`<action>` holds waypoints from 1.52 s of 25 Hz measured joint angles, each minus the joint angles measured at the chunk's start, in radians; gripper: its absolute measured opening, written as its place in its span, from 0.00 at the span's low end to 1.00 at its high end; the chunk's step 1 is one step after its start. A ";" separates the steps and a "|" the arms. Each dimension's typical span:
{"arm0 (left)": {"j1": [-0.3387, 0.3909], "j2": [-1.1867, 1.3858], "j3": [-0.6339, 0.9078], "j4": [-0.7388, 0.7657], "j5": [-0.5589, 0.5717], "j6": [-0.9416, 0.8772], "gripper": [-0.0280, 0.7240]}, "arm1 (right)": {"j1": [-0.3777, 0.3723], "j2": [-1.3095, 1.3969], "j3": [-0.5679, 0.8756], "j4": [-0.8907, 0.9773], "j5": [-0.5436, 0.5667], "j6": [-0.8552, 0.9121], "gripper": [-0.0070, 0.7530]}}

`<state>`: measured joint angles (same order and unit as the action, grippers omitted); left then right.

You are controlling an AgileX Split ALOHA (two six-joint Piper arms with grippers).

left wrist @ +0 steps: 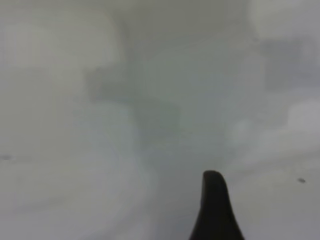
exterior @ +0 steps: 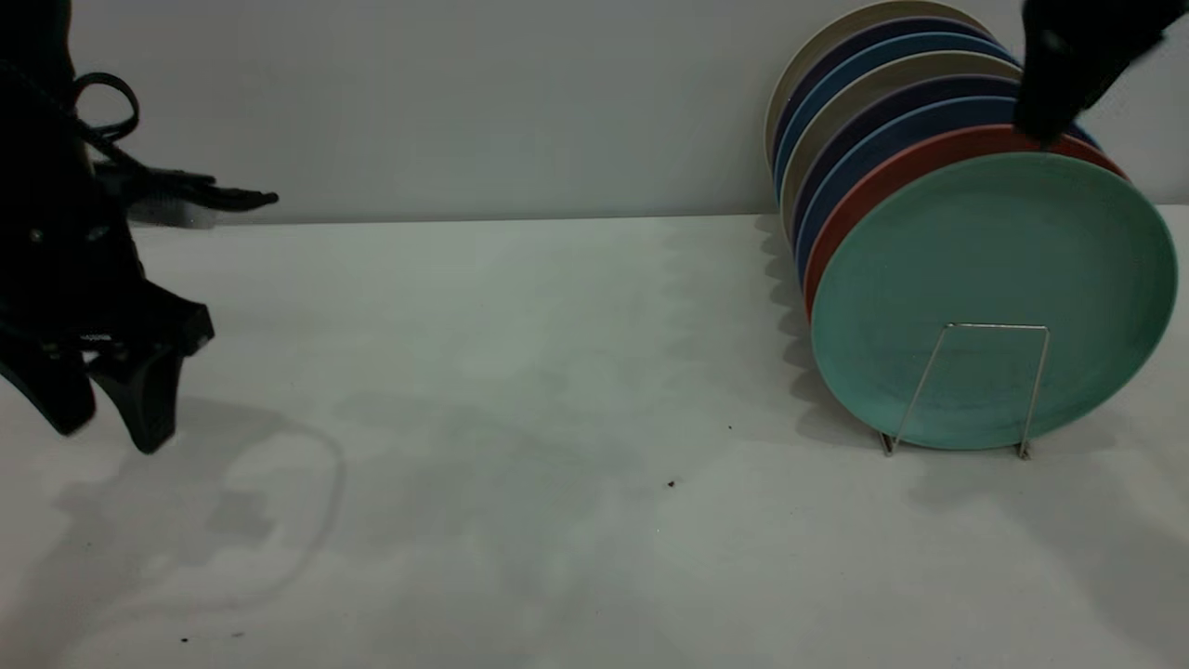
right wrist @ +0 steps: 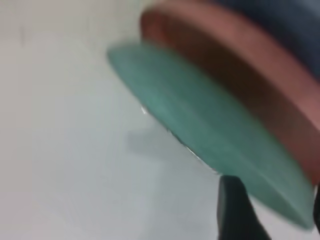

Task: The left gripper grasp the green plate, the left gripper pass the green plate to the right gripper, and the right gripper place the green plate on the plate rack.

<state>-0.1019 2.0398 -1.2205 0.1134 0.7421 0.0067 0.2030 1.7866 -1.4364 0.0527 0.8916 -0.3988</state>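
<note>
Green plate [exterior: 994, 297] stands in my plate rack [exterior: 966, 390]. Right end effector [exterior: 1045, 125] sits at its top; grip unclear. Left end effector [exterior: 107, 404] hangs open, empty.

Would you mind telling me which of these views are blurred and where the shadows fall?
Exterior view: sharp, with soft shadows on the table under the left gripper and beside the green plate. Left wrist view: hazy throughout. Right wrist view: plate smeared by blur.

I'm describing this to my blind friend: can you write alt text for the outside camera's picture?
A green plate stands upright in a wire rack, frontmost of a row of plates, with the right gripper above. The left gripper hangs far left over the white table.
</note>
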 joint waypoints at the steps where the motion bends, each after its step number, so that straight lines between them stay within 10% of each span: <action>1: 0.000 -0.004 -0.010 0.039 0.003 -0.039 0.79 | 0.000 -0.014 -0.001 0.000 0.005 0.100 0.52; 14: 0.000 -0.357 -0.020 0.039 0.129 -0.076 0.79 | -0.001 -0.152 0.046 -0.022 0.316 0.399 0.52; 38: 0.000 -1.411 0.465 -0.181 0.302 0.058 0.79 | -0.001 -1.015 0.721 0.115 0.291 0.202 0.53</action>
<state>-0.1019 0.6289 -0.7558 -0.0672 1.0440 0.0643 0.2019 0.7720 -0.7153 0.1680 1.1825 -0.1966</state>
